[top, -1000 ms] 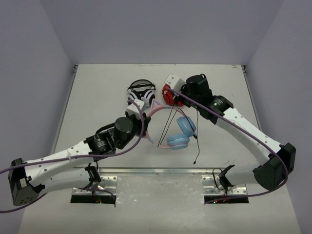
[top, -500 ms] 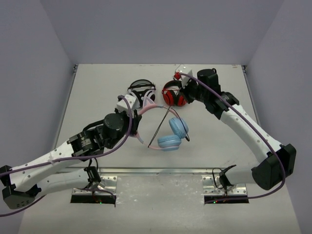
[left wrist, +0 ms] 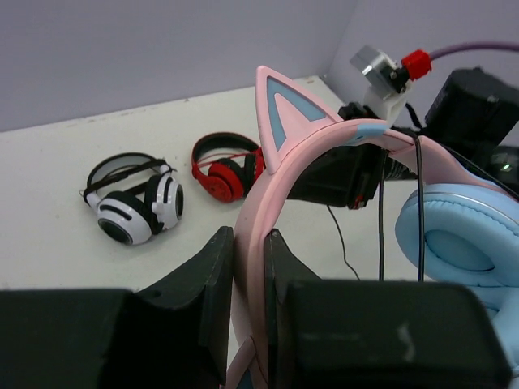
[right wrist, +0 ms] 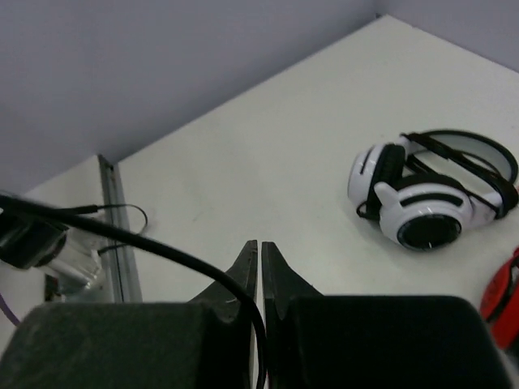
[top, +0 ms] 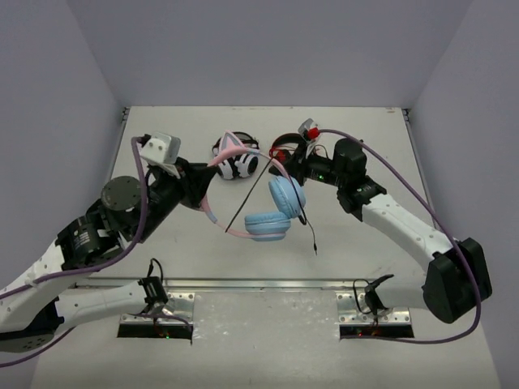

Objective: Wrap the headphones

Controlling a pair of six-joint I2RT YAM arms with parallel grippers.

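The left gripper (left wrist: 250, 247) is clamped on the pink headband (left wrist: 268, 186) of the headphones (top: 268, 225) and holds them clear of the table (top: 373, 138). The band runs up between its fingers, with a cat ear (left wrist: 280, 113) standing above. Since half a second ago the left arm has swung up and out to the left, and the headphones have turned with it. The light blue ear cups (top: 285, 194) now hang to the right of that gripper, one above the other in the top view.

The right gripper (right wrist: 259, 247) is pinched almost flat on the thin black cable (right wrist: 162, 247), which slips into the slit between its fingers. It has moved to the left and now sits just beside the upper end of the headband. From there the cable runs taut across the arc of the band toward its lower end, and a loose tail (top: 311, 235) dangles below the cups.

Behind them the white-and-black headphones (top: 239, 164) and the red-and-black headphones (top: 282, 148) lie on the table — neither has shifted
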